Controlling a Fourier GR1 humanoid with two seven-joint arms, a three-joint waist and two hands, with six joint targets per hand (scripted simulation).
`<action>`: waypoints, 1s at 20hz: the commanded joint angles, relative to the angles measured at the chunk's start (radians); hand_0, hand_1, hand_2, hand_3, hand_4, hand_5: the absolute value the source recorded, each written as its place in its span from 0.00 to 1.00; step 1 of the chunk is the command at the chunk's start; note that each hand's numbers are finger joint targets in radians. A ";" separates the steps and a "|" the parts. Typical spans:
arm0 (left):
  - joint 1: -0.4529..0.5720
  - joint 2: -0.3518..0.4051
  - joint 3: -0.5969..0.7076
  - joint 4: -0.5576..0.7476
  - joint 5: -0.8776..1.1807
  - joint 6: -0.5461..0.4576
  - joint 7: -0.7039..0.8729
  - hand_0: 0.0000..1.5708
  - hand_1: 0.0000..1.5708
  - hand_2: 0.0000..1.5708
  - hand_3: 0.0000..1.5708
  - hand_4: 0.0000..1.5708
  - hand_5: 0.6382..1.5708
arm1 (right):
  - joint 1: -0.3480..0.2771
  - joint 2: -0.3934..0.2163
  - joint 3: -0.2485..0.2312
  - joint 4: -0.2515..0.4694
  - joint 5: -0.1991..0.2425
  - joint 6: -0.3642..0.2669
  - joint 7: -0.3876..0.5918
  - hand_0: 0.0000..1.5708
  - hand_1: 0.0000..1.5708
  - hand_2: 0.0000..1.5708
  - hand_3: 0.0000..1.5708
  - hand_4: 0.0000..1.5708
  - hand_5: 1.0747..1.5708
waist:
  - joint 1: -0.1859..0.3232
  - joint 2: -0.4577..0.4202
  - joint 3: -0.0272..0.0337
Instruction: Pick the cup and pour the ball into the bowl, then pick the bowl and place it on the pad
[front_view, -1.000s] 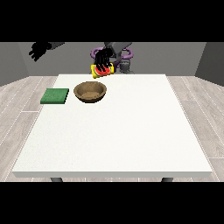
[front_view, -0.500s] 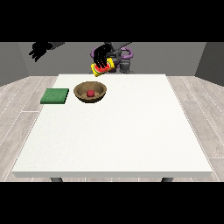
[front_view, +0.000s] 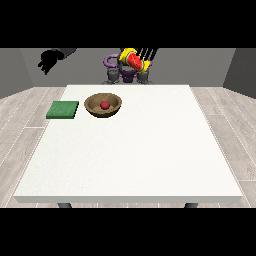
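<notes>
Since prev frame I'd swung the cup up, away from the bowl; ball inside. Robot hand at view's right gripped cup; other idle, fingers unclear. Next: ditch cup, grab bowl for green pad.

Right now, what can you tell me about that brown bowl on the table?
The bowl is brown and looks wooden, round and shallow with a thick rim. It stands upright on the white table near the far edge, close to the robot. A small red ball lies inside it. A green pad lies apart from it at the view's left. No hand touches it.
</notes>
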 joint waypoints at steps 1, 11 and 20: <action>0.018 -0.009 0.236 -0.130 0.298 0.023 -0.090 0.00 0.00 0.00 0.00 0.74 0.99 | -0.005 0.013 -0.005 0.003 0.014 -0.049 0.001 0.00 0.00 0.00 0.00 0.50 0.97 | 0.078 0.006 -0.0055; 0.026 0.162 0.611 -0.211 0.880 -0.408 -0.263 0.00 0.00 0.00 0.00 0.67 0.99 | 0.008 0.137 0.000 0.021 0.034 -0.160 -0.076 0.00 0.00 0.00 0.00 0.46 0.99 | 0.174 0.129 0.0076; 0.072 0.341 0.720 -0.220 1.037 -0.599 -0.234 0.00 0.00 0.00 0.00 0.63 0.99 | -0.053 0.188 0.020 0.204 0.062 -0.160 -0.227 0.00 0.00 0.00 0.00 0.44 0.99 | 0.169 0.203 0.0100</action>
